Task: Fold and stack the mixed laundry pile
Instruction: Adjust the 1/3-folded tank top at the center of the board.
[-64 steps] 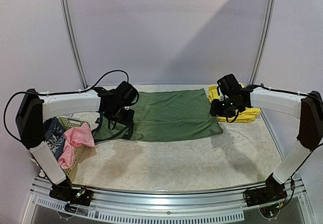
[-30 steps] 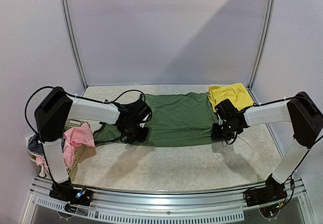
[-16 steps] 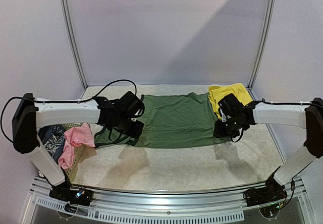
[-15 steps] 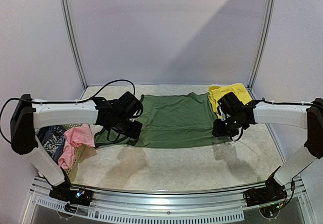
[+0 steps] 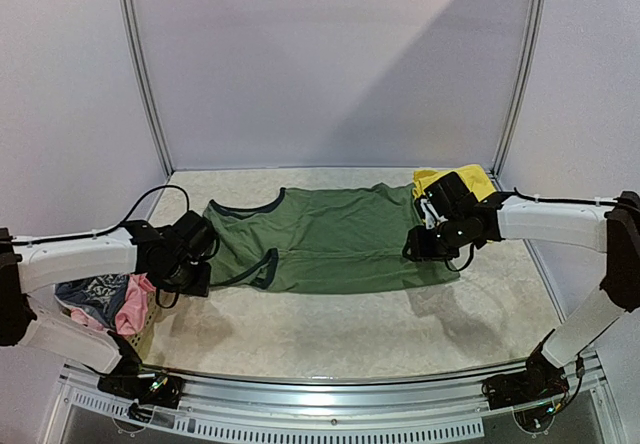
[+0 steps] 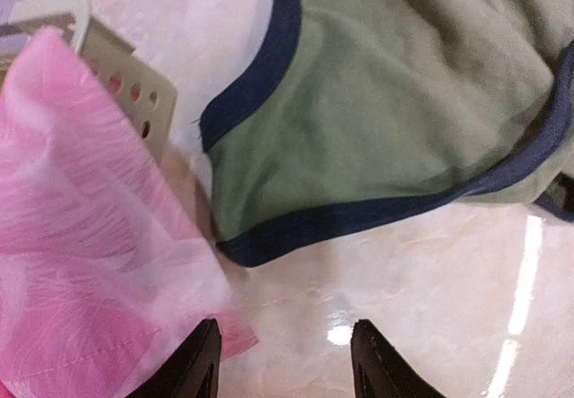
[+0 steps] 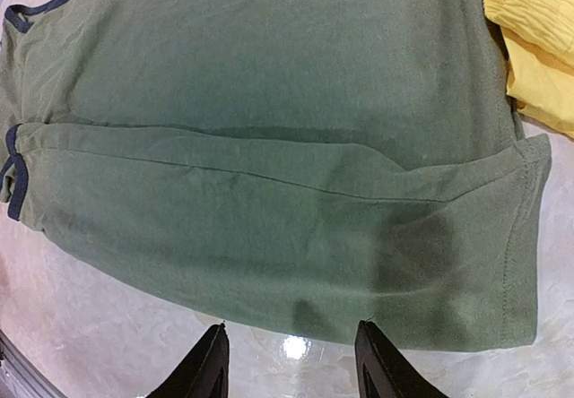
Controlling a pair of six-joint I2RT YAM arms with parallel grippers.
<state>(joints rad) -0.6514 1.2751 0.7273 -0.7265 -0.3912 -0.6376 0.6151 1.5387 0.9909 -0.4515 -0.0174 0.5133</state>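
Across the table's middle: the olive-green sleeveless top (image 5: 340, 239) is lying spread flat on the table (image 5: 350, 349), with its neckline toward the left arm and its hem toward the right arm.

Fold so far: a long edge is running across the top in the right wrist view. It is looking like a near layer turned over onto the far one, though it may only be a crease.

Left gripper (image 6: 285, 362): hanging released over bare table with nothing between its fingers, just short of the top's navy trim (image 6: 359, 219) and beside the pink piece (image 6: 81, 237).

Right gripper (image 7: 291, 358): its fingers are likewise standing apart and empty, hovering just off the top's near edge, not far from the hem corner (image 7: 525, 237).

Rest of the pile: the pink piece is spilling over the rim of the mesh laundry basket (image 6: 117, 66), with the blue-grey patterned piece (image 5: 90, 289) next to it. The yellow shorts (image 5: 470, 179) are sitting at the far right, touching the top's hem end.

Handling: the top is looking like thin, limp, light jersey. It is likely going to sag and wrinkle when lifted, and to slide easily on the glossy table.

Where to hold: pinching the stitched hem corner on the right and the navy trim on the left is looking soundest. Those edges are firmer than the open cloth, and taking both ends together is going to help the fold stay straight.
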